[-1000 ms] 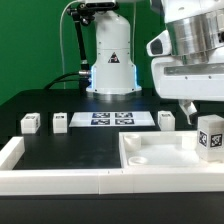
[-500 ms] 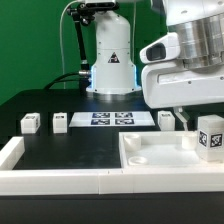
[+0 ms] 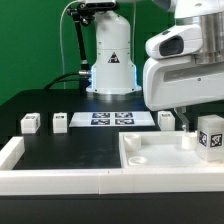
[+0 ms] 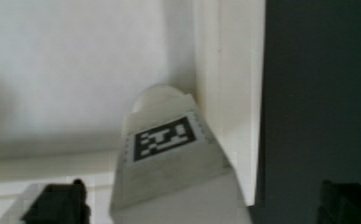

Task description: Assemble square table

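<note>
The gripper is straddling a leg post, jaws apart, toward the counter edge on the exterior view's right; centring the post before closing squarely is looking wise.

Marker board on black table (low white wall apparently bordering it)

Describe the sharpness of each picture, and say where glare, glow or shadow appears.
Exterior view: even light; the far leg post and the marker board are sharp, the arm close to the lens is soft, and a blue glow shows at the robot base. Wrist view: blurred all over; the tag on the leg is smeared but visible, and a dim shadow lies on the white slab.
</note>
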Controlling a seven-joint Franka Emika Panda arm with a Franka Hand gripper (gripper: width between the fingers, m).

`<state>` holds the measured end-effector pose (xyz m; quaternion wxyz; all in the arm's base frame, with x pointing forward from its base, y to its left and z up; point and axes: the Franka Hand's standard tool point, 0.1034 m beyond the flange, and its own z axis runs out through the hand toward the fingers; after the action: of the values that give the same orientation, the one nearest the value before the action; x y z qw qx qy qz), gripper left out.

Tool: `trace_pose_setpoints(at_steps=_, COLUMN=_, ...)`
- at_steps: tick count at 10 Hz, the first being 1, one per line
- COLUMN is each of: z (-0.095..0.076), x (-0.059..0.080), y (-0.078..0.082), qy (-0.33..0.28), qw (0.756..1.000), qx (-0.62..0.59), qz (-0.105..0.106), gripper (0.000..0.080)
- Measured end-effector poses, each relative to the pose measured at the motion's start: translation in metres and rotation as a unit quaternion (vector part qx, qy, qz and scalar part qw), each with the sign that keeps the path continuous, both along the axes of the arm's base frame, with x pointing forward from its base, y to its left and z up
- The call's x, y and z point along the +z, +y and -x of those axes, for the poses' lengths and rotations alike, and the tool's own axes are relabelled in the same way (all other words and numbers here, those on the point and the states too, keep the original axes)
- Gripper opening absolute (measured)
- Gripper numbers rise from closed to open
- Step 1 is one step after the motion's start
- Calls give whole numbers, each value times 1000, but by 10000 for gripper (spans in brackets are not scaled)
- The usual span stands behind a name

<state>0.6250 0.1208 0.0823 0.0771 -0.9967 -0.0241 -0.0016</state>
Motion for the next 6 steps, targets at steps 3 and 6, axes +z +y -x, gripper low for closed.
trace_pose_setpoints(at_steps=3, z=-5, x=0, y=-9, qy=-40, qw=995, qx=91, qz=1, gripper=649)
trace_pose_setpoints(at_steps=6, z=-5, x=-1, y=-12, qy=-43, qw=995, qx=91, qz=1, gripper=407)
